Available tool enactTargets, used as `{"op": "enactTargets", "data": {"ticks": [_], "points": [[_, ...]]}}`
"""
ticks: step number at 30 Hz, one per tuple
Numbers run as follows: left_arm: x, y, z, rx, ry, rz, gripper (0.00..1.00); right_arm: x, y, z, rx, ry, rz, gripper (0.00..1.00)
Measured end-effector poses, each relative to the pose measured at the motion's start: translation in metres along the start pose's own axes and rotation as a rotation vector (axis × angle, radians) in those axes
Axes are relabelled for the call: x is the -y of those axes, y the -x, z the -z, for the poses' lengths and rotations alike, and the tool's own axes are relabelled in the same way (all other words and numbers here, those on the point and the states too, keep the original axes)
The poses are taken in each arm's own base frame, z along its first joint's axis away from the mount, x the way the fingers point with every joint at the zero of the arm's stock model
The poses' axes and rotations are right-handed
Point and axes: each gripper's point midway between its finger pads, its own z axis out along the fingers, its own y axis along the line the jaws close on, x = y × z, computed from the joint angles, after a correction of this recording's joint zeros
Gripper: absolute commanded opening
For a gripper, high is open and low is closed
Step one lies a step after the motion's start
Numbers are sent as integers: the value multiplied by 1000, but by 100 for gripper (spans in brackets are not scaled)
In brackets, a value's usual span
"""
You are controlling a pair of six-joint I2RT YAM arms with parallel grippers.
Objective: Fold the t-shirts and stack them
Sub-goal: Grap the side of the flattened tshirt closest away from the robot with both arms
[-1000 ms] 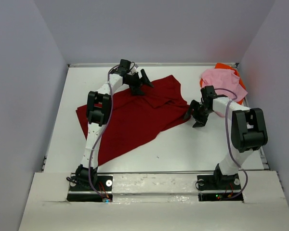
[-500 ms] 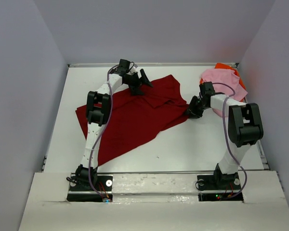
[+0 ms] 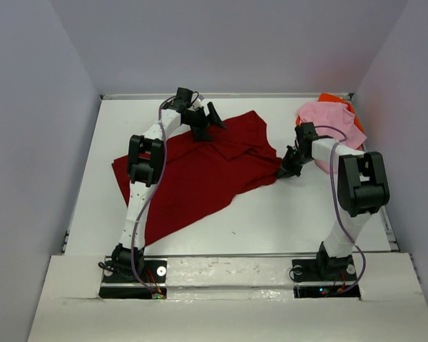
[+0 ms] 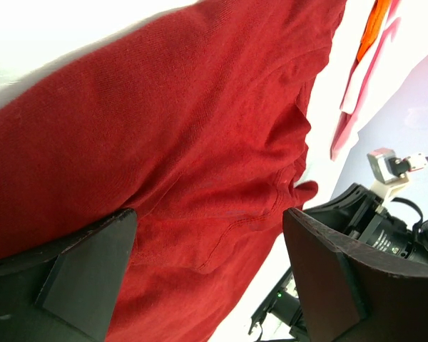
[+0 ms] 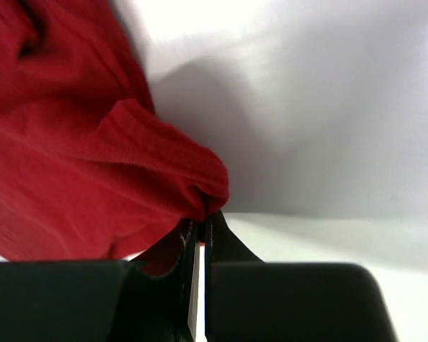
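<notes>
A bunched edge of the dark red t-shirt point(image 3: 192, 178) is clamped in the right gripper point(image 5: 200, 226); the rest is spread to its left. The left gripper point(image 4: 210, 271) is held wide apart above the cloth. Being soft and limp, it is judged best taken at edges.

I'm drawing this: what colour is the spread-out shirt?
Dark red shirt, best seen in the top external view.
</notes>
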Motion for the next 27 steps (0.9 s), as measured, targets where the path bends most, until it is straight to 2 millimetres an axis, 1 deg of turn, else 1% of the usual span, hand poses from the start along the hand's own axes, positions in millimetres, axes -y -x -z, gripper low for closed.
{"op": "enactTargets", "data": {"ticks": [3, 6, 7, 10, 12, 14, 16, 18, 20, 22, 24, 27], "points": [[0, 0, 1, 0, -1, 1, 99, 4, -17, 10, -82, -11, -3, 0], [-1, 1, 1, 0, -2, 2, 99, 3, -27, 20, -145, -14, 21, 0], [-1, 1, 1, 0, -3, 2, 99, 3, -27, 25, -159, -20, 31, 0], [-1, 1, 2, 0, -3, 3, 99, 4, -18, 39, -164, -21, 59, 0], [-1, 1, 2, 1, -3, 1, 99, 11, -9, 49, -170, -28, 70, 0], [-1, 1, 2, 0, -3, 0, 99, 20, -1, 52, -195, -59, 100, 0], [-1, 1, 2, -1, -5, -1, 99, 26, 7, 47, -211, -81, 127, 0], [-1, 1, 2, -1, -5, -3, 99, 36, 12, 38, -235, -122, 154, 0], [-1, 1, 2, -1, -5, -3, 99, 47, 12, 29, -267, -182, 180, 0], [-1, 1, 2, -1, -5, -4, 99, 53, 11, 24, -284, -231, 214, 0], [-1, 1, 2, -2, -5, -4, 99, 56, 9, 19, -300, -285, 252, 0], [-1, 1, 2, -2, -5, -6, 99, 57, 11, 20, -299, -361, 321, 0]]}}
